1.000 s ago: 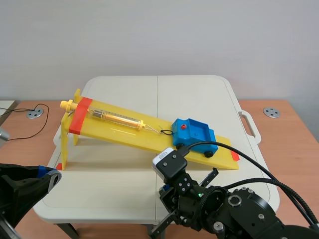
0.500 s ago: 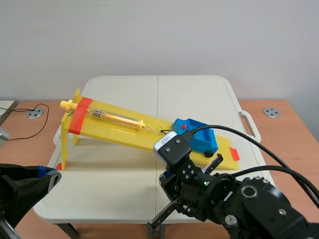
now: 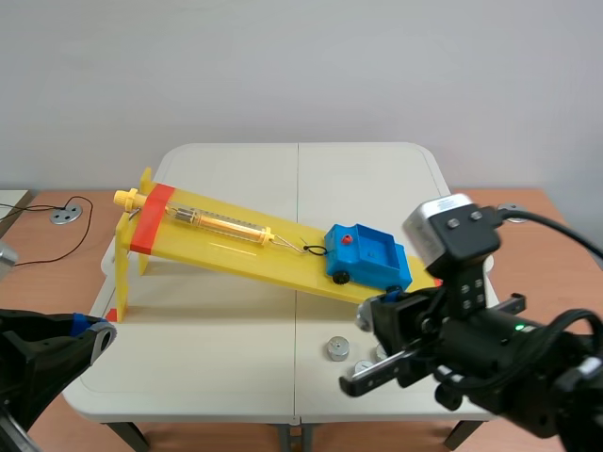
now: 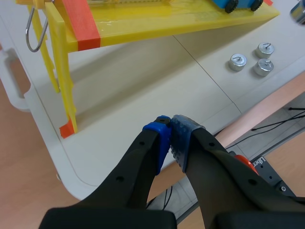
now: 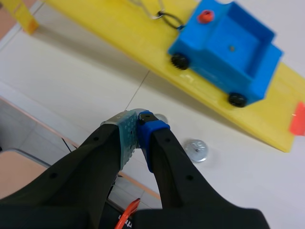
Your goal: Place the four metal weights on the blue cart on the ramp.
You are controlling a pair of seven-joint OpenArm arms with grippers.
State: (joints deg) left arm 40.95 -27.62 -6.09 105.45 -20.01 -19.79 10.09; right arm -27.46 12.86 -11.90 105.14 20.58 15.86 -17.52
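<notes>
Cart status: the blue cart (image 5: 228,55) stands low on the yellow ramp (image 5: 109,19), ahead of the right jaws, and its bed is empty. No weight is loaded, so all four placements are judged outstanding. Three metal weights (image 4: 237,61) lie grouped on the tabletop (image 4: 119,119), well ahead of the left jaws. One shows just beyond the right jaws, short of the ramp. A fourth is off the table. Both sets of jaws are pressed together, the right holding the fourth weight by its hook, the left nothing.

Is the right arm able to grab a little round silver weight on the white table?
Not yet. The small round silver metal weight lies in the open just beside the right gripper, nothing between them. But it already holds another weight, so it must put that down first.
</notes>
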